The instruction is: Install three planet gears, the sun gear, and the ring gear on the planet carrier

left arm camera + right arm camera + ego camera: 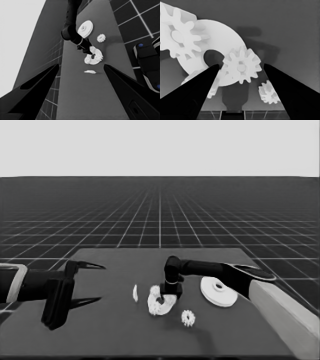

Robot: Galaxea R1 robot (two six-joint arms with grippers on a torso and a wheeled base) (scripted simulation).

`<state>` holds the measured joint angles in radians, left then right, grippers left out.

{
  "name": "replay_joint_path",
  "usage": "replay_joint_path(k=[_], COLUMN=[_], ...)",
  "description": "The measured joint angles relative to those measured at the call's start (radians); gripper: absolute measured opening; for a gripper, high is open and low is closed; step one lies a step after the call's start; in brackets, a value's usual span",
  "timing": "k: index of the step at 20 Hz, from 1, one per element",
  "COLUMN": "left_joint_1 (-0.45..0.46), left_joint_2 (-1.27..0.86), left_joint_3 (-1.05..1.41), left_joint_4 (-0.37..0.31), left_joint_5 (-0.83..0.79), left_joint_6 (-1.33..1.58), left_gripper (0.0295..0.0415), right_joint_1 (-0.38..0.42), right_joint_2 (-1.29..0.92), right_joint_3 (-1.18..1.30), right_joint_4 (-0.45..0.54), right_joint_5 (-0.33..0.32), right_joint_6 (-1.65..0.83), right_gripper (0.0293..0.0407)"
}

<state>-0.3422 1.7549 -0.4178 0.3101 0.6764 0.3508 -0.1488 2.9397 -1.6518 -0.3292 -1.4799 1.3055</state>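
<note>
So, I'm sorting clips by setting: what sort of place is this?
Likely a simulated assembly bench, not a real room: a dark table over an endless grid floor, with white gears and the right pincer working.

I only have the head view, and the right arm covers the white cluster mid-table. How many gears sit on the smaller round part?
Observer: The right wrist view shows three on the smaller round part: a rim gear, a middle gear, and a third gear partly behind a finger.
Operator: Is the right gripper clamping one?
Observer: No. The right gripper has its jaws open, either side of the middle gear.
Operator: Centre hole filled?
Observer: No, it shows dark and empty.
</note>
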Motion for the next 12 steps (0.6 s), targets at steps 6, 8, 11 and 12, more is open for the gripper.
replay_joint_path(k=[6, 8, 11, 12], left_joint_1=[0.000, 0.000, 0.000, 0.000], left_joint_2=[0.000, 0.000, 0.000, 0.000], left_joint_3=[0.000, 0.000, 0.000, 0.000], left_joint_4=[0.000, 0.000, 0.000, 0.000], left_joint_5=[0.000, 0.000, 0.000, 0.000], left_joint_6=[0.000, 0.000, 0.000, 0.000], left_gripper=[0.0385, 0.0385, 0.0385, 0.0385], right_joint_1=[0.149, 0.154, 0.150, 0.146], right_joint_2=[-0.027, -0.028, -0.154, -0.230], right_joint_3=[0.100, 0.101, 0.340, 0.462], right_joint_4=[0.140, 0.145, 0.136, 0.133], right_joint_5=[-0.053, -0.054, -0.071, -0.081], right_joint_6=[0.060, 0.061, 0.169, 0.216], right_gripper=[0.0385, 0.0385, 0.0385, 0.0385])
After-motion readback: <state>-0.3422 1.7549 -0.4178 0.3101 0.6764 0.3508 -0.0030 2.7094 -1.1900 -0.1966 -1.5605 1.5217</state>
